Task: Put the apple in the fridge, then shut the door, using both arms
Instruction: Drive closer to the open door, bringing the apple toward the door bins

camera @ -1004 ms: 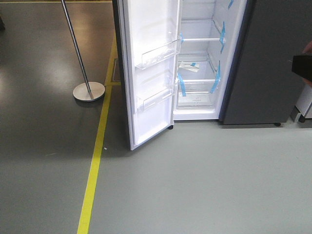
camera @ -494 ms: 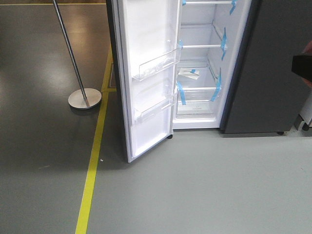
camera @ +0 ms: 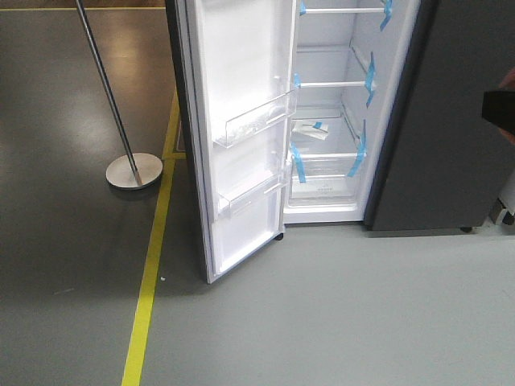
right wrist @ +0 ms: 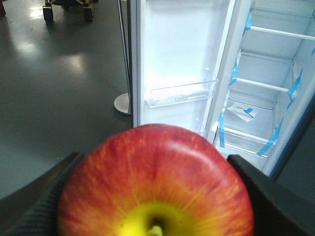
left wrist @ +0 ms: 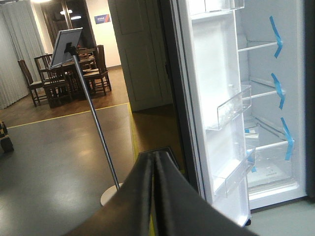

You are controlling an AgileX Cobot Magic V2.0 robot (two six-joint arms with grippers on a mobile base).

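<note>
The fridge [camera: 338,121] stands open, showing a white interior with glass shelves and blue tape strips. Its door [camera: 241,161] is swung out to the left, white inside with clear bins. In the right wrist view my right gripper [right wrist: 153,158] is shut on the apple [right wrist: 155,182], red with a yellow patch round the stem, held in front of the open fridge [right wrist: 261,98]. A black piece of that gripper shows at the front view's right edge. My left gripper [left wrist: 154,155] is shut with nothing in it, pointing level ahead, left of the door [left wrist: 216,98].
A metal sign stand [camera: 133,170] with a round base stands left of the door, beside a yellow floor line [camera: 149,281]. A dark grey panel [camera: 451,121] flanks the fridge on the right. White paper [camera: 310,129] lies on a lower shelf. Chairs and a table [left wrist: 64,73] stand far behind.
The fridge, door and sign stand have slid lower and grown larger in the front view, so I have moved closer to the fridge. The grippers' states are unchanged.
</note>
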